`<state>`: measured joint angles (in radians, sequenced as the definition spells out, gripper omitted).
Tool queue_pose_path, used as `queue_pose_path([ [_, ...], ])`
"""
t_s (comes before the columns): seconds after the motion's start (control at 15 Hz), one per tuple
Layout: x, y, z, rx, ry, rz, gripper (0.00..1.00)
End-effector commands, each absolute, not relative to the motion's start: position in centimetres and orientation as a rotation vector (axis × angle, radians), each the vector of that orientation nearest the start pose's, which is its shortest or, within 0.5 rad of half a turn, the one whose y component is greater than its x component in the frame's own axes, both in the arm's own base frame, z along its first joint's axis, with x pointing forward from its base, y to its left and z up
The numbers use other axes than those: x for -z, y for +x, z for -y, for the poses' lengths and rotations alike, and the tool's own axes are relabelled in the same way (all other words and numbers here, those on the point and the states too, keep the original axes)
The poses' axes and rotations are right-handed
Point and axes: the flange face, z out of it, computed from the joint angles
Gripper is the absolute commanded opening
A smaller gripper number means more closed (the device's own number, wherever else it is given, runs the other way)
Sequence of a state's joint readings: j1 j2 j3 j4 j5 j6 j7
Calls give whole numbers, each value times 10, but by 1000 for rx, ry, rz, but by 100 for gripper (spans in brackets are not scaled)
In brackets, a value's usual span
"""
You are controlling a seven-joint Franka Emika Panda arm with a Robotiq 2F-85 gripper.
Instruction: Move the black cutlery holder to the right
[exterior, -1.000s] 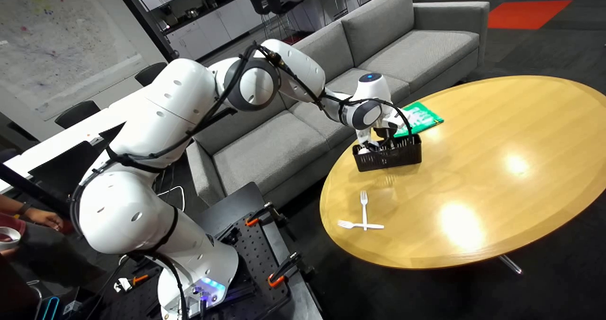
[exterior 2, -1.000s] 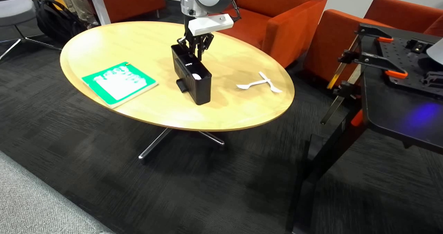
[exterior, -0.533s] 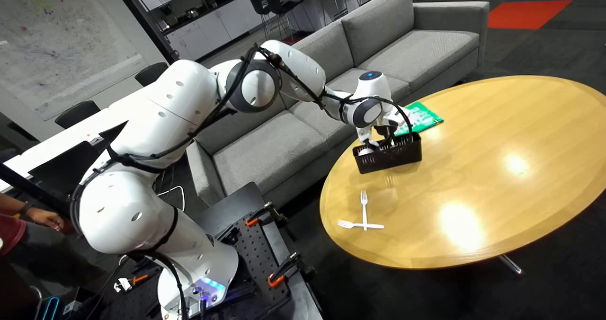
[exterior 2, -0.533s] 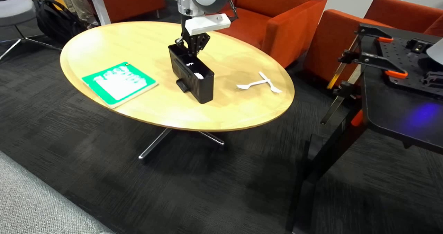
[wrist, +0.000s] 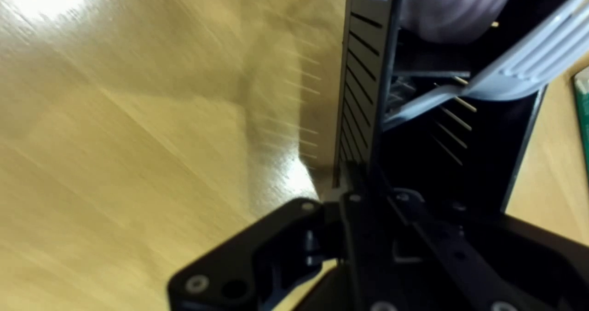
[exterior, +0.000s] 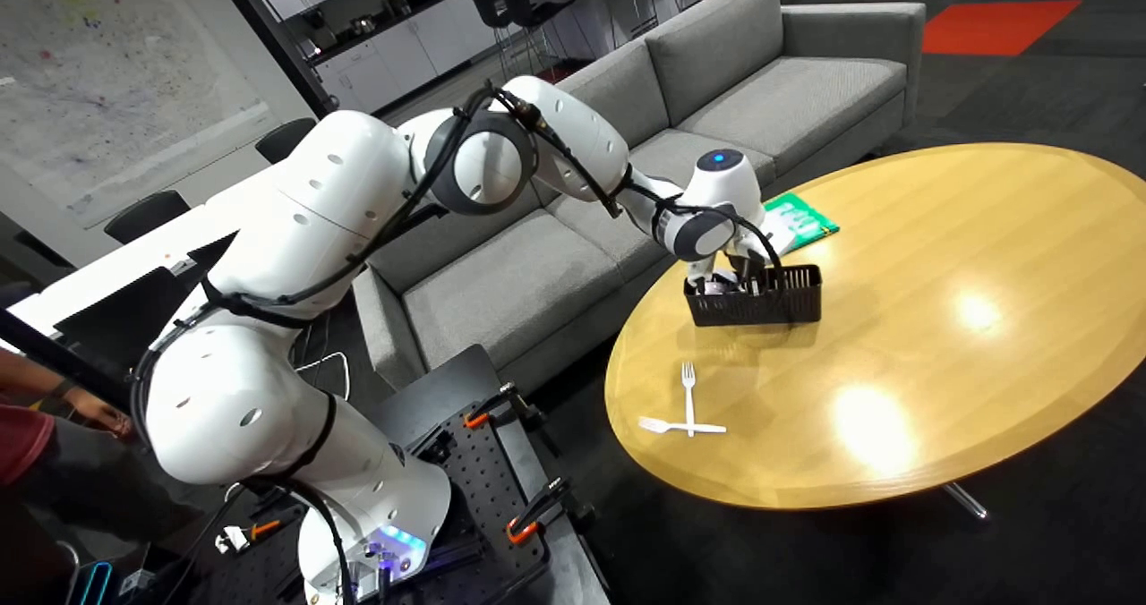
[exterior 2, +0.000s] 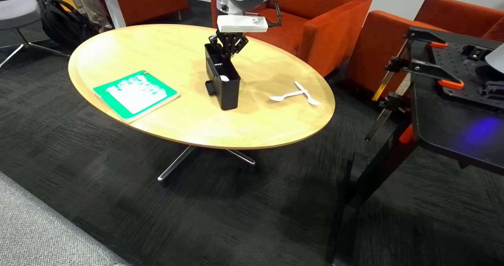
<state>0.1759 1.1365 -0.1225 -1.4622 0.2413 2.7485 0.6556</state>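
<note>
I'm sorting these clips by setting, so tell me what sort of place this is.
Probably an office lounge or break area: there is a long grey sofa, an orange armchair and, in the background, a row of kitchen cabinets.

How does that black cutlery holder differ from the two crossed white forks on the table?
The black cutlery holder is a dark, slotted box; the crossed forks are white and thin. The holder is bulkier than the forks. The gripper clasps the holder; nothing grips the forks, lying on the wooden table. Both look like plastic.
</note>
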Motion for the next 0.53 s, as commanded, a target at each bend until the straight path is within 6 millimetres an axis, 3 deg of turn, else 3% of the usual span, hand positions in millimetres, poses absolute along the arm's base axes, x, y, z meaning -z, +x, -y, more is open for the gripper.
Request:
queue_pose_path([
  [0.0, -29, 665, 2, 254, -2695, -1343, 1],
  [0.27, -29, 633, 49, 245, -2523, -1582, 1],
  [0.47, -29, 611, 71, 187, -2454, -1703, 1],
])
